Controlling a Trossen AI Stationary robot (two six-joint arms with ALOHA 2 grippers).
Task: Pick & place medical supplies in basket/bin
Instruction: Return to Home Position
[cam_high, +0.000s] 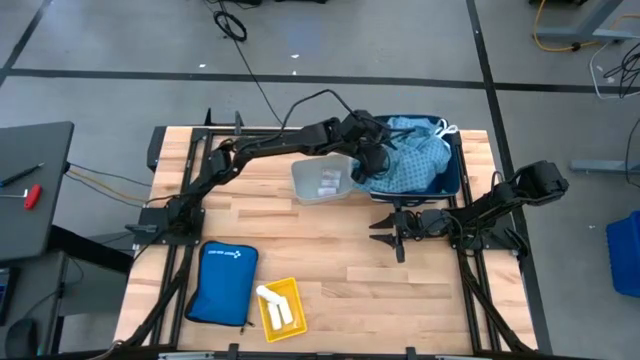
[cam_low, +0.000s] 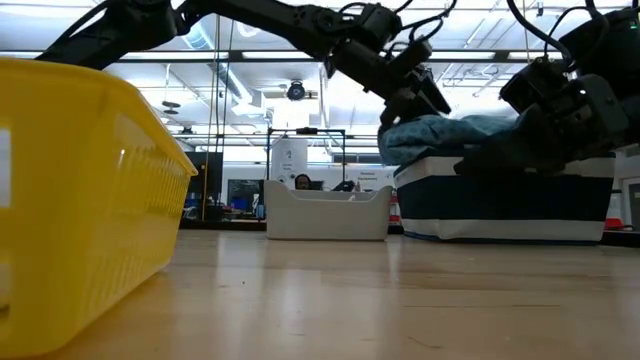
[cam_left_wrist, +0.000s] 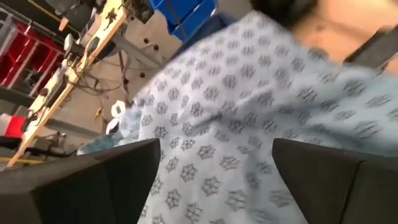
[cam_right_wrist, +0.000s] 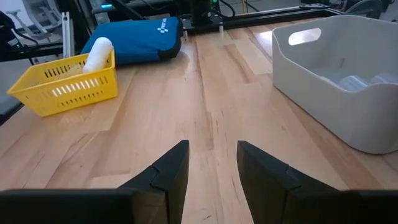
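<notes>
Two white rolls (cam_high: 272, 300) in the yellow bin (cam_high: 297, 318) at the table's front edge, blue pouch (cam_high: 222, 283) just beside. Mid-table: right gripper (cam_right_wrist: 212, 149) low over bare wood, fingers spread. Behind it, white bin (cam_high: 305, 190) holding small clear items. Farthest: light blue patterned cloth (cam_high: 415, 160) heaped in the navy organizer (cam_high: 457, 175). Left gripper (cam_high: 372, 160) over it, fingers spread, contact unclear.

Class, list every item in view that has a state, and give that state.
Light blue gown: crumpled in the laundry organizer.
Left gripper: jaws open, over the gown.
Right gripper: jaws open, low over the table.
Yellow bin: holds white rolls.
White tub: upright, holds clear vials.
Blue pouch: lying flat.
</notes>
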